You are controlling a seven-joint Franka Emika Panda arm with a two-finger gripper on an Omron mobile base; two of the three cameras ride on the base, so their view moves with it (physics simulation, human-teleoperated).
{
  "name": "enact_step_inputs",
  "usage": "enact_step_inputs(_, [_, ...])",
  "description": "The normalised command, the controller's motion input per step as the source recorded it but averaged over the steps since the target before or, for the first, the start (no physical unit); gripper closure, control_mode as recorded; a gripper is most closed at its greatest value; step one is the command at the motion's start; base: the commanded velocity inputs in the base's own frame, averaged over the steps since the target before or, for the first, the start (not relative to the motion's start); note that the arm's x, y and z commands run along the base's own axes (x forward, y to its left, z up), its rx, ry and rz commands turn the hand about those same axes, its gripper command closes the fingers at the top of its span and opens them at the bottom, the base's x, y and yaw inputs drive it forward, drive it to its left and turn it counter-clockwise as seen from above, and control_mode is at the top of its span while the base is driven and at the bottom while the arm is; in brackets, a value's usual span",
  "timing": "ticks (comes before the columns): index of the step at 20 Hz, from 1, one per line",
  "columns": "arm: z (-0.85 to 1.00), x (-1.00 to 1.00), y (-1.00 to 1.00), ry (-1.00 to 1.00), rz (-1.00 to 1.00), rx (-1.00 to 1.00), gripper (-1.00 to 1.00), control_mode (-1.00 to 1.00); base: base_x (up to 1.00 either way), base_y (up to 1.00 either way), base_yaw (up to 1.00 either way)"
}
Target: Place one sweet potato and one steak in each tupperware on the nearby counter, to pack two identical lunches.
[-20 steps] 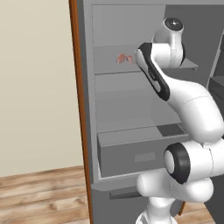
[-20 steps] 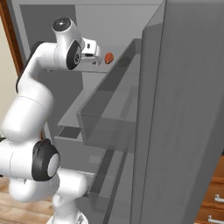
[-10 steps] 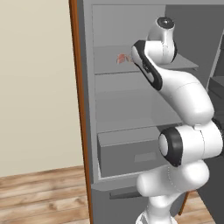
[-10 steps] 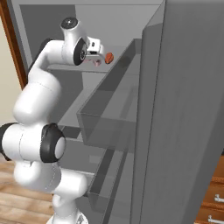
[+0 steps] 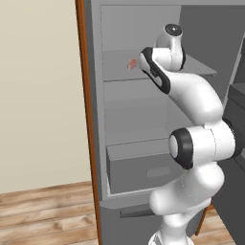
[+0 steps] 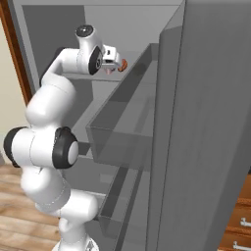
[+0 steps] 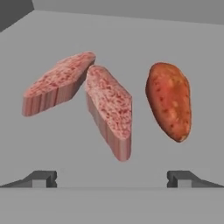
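- The gripper [image 7: 112, 177] is seen spread wide in the hand view, its two dark fingertips [image 7: 41, 178] far apart at the bottom edge, with nothing pinched between them.
- Two steak slabs are shown ahead of the tips on a grey fridge shelf [image 7: 131, 39]: the left steak [image 7: 57, 83] and the middle steak [image 7: 109, 109] are laid in a V, their upper ends touching or nearly so; which cannot be told.
- An orange-red sweet potato [image 7: 169, 100] is seen just beside the middle steak, apart from it, on the same shelf.
- In the left base view the food is reduced to a small pink smudge [image 5: 131, 63] on the upper shelf, partly covered by the arm [image 5: 191, 95]; separate pieces cannot be made out there.
- In the right base view the sweet potato is glimpsed as a small orange spot [image 6: 123, 65] just past the hand [image 6: 110, 55]; a bit of pink steak shows just below the hand.
- The fingers themselves are too small to be judged in either base view.
- A grey drawer bin [image 5: 139, 167] is seen below, partly blocked by the robot's elbow.
- The fridge door [image 6: 206, 122] is cut off by the frame edge on the right.
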Motion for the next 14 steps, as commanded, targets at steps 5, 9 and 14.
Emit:
enact_step_inputs(5, [-0.11,0.41,0.00,0.00,0.00,0.00,-1.00,-1.00,0.00,0.00,0.00])
enact_step_inputs(9, [-0.09,0.41,0.00,0.00,0.00,0.00,-1.00,-1.00,0.00,0.00,0.00])
enact_step_inputs(14, [-0.08,0.41,0.00,0.00,0.00,0.00,-1.00,-1.00,0.00,0.00,0.00])
